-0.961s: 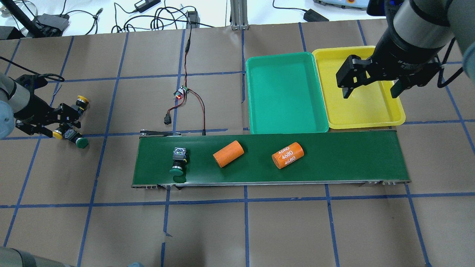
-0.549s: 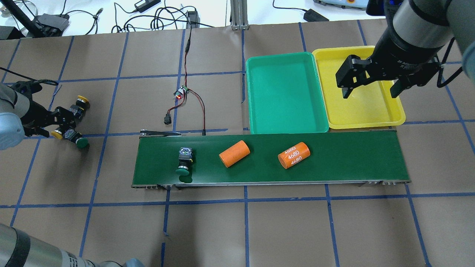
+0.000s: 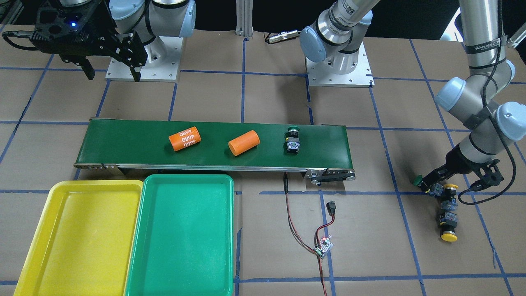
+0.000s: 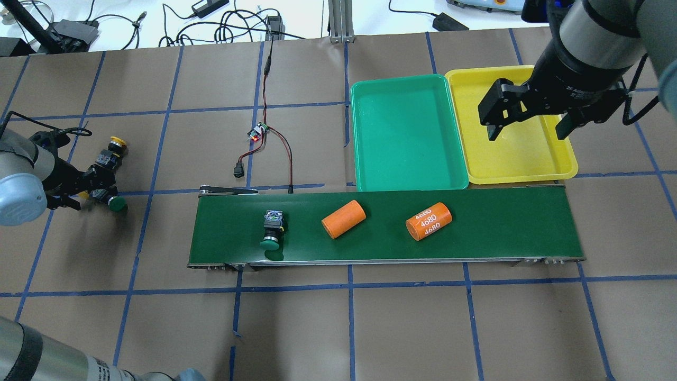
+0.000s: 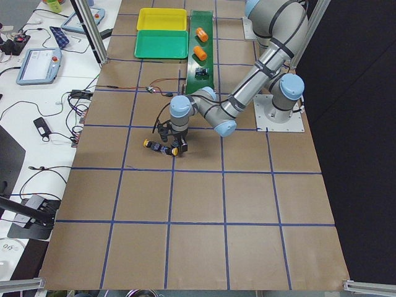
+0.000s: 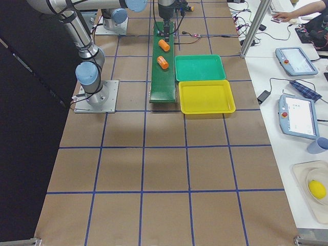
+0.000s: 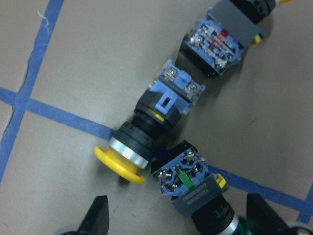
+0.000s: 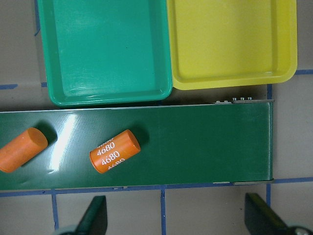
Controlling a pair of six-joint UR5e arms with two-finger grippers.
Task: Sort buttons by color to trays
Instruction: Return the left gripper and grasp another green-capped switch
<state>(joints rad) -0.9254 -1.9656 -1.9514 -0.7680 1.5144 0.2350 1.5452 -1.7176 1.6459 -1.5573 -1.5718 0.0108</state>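
— Green plastic caps are counted on how many of the small push-button switches?
— On two. One green-capped push-button switch (image 4: 271, 233) is found lying on the long dark-green conveyor belt (image 4: 502, 222), toward the end on the robot's left. A plain orange cylinder (image 4: 344, 219) is seen near it on the belt, and an orange cylinder printed "4680" (image 4: 428, 221) further along. The other green-capped switch (image 7: 200, 191) is set on the brown paper tabletop (image 4: 338, 328), well apart from the belt. It is seen touching a yellow-capped switch (image 7: 146, 132), and a third switch (image 7: 220, 39), yellow-capped in the overhead view, is laid just beside that one.
— How is the left tool held?
— The left tool (image 7: 177, 215) is spread wide and positioned low over that cluster. The green-capped switch is framed between its fingers (image 7: 98, 218), with its cap partly hidden behind one of them.
— And the right tool?
— The right tool (image 4: 529, 131) is likewise opened wide and is held high above the belt. The shallow green plastic tray (image 4: 407, 132) is placed right against the yellow one, and both are set just beyond the belt.
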